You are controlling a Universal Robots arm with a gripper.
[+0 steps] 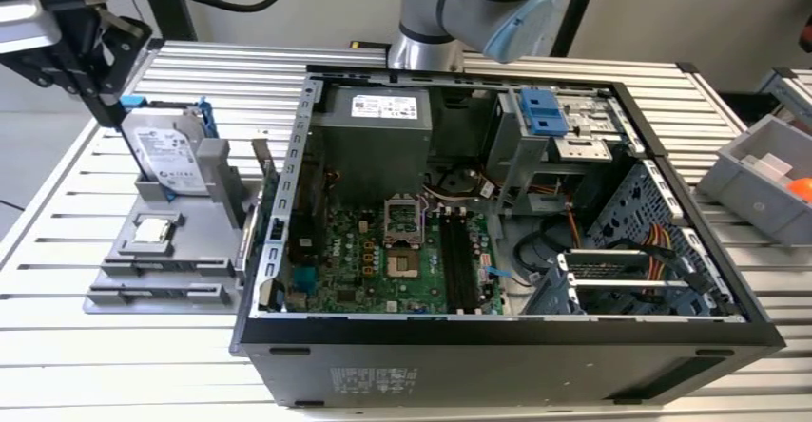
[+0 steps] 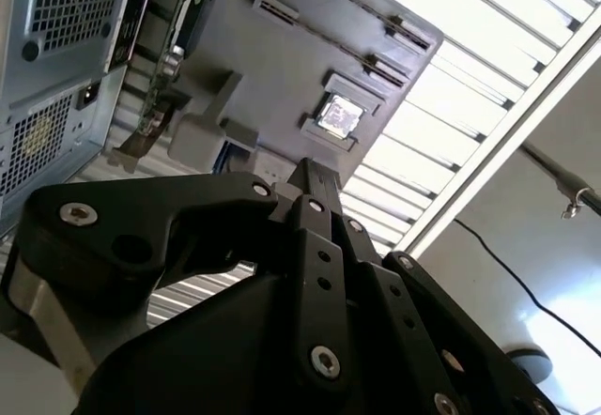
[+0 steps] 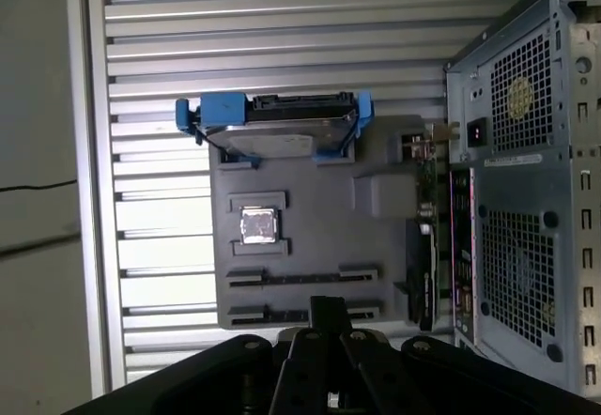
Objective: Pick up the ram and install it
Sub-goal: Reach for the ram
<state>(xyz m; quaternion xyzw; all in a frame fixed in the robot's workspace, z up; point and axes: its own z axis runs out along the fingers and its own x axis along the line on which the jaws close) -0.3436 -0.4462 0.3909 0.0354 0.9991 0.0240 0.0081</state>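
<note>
My gripper (image 1: 108, 108) hangs at the exterior view's upper left, above the grey holder tray (image 1: 121, 251). Its black fingers (image 3: 324, 310) meet at one tip with nothing between them, so it is shut and empty. In the first wrist view the tip lies over the tray's two long slots (image 3: 300, 274), which show as thin dark lines. The ram is hidden or out of view, and I cannot tell if a stick sits in those slots. The open computer case (image 1: 273, 332) holds the motherboard (image 1: 368, 260) with its black memory slots (image 1: 457, 260).
On the tray stand a silver hard drive in a blue frame (image 1: 165, 151) and a small square processor chip (image 1: 154, 229). A dark card (image 3: 424, 246) stands on edge between tray and case. A grey bin (image 1: 762, 170) sits at the exterior view's right. Ribbed metal table underneath.
</note>
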